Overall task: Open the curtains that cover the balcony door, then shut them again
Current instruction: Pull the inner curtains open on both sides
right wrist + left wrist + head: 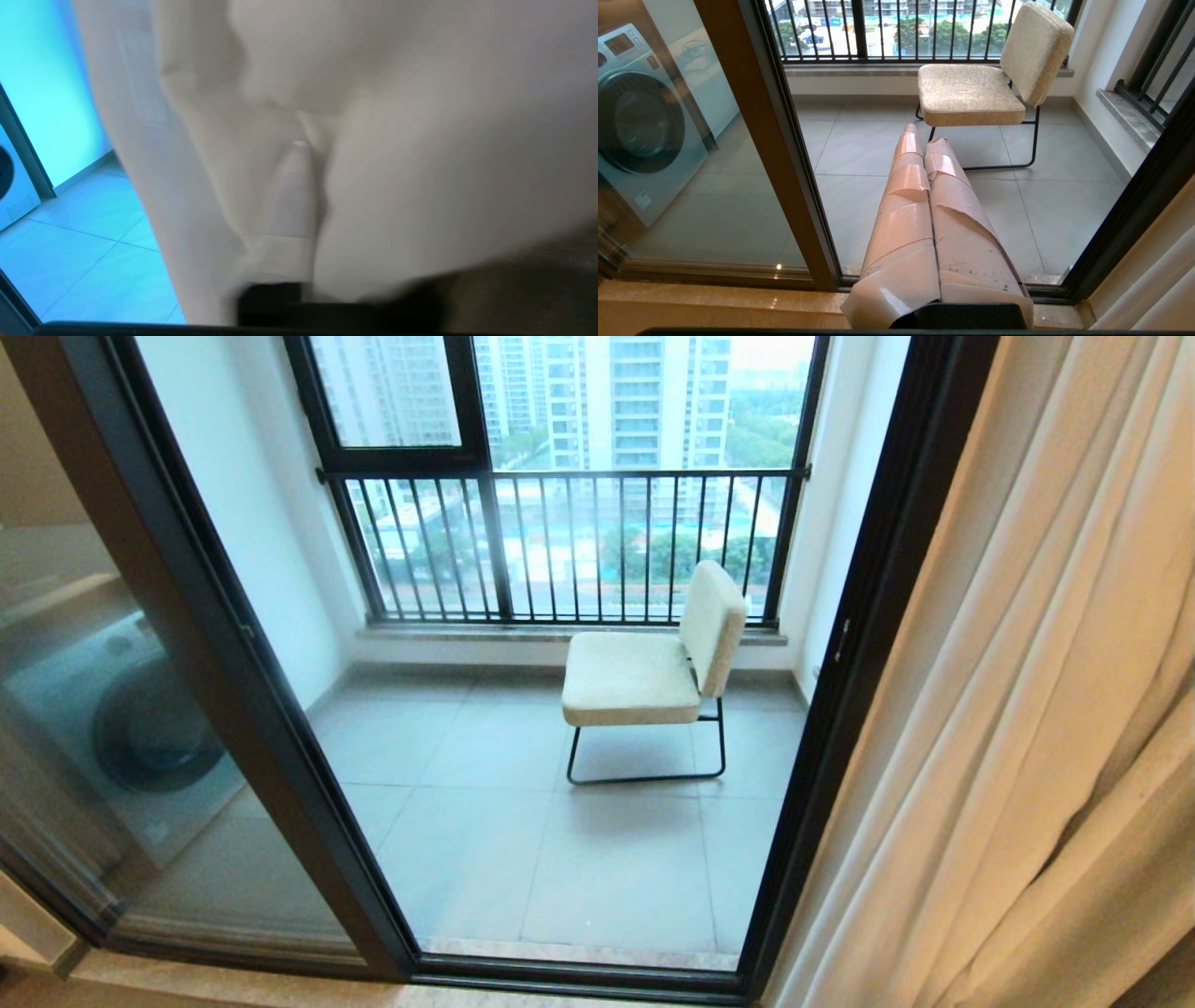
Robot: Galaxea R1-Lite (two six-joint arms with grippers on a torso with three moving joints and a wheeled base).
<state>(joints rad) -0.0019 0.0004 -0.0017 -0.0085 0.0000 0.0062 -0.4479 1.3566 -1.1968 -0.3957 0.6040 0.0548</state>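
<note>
The cream-beige curtains hang bunched at the right, clear of the balcony door, whose black frame and glass stand uncovered. My right gripper is pressed into the curtains, with folds of the fabric draped over one side of it and filling most of the right wrist view. It does not show in the head view. My left gripper is shut and empty, wrapped in pinkish tape. It hangs low in front of the door's threshold, apart from the curtains.
Out on the balcony stand a beige chair on black legs and the black-barred railing window. A washing machine shows behind the left glass pane. The door's sill runs along the floor.
</note>
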